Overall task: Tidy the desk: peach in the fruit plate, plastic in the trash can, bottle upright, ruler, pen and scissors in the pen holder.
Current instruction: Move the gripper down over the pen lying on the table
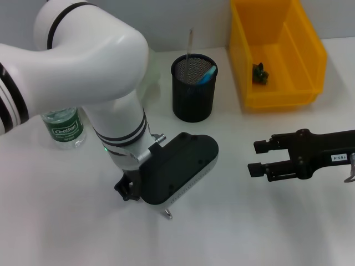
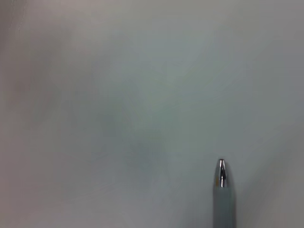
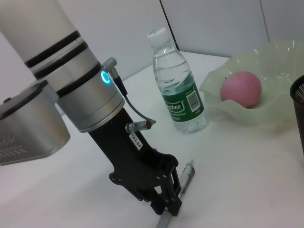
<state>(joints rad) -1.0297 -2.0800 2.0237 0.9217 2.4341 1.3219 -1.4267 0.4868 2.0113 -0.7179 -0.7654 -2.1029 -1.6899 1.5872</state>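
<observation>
L gripper (image 3: 164,202) down on desk (image 1: 66,221), fingers straddling pen (image 3: 186,175); closure unclear; R gripper (image 1: 256,158) parked agape.

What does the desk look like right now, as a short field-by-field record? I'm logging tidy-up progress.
peach: in the fruit plate, pink
bottle: upright
pen: lying on the desk at the left end effector
pen holder: black mesh, holds a thin ruler and a blue item
trash can: yellow, a small dark scrap inside
left end effector: lowered over the pen
right end effector: open, apart from everything
</observation>
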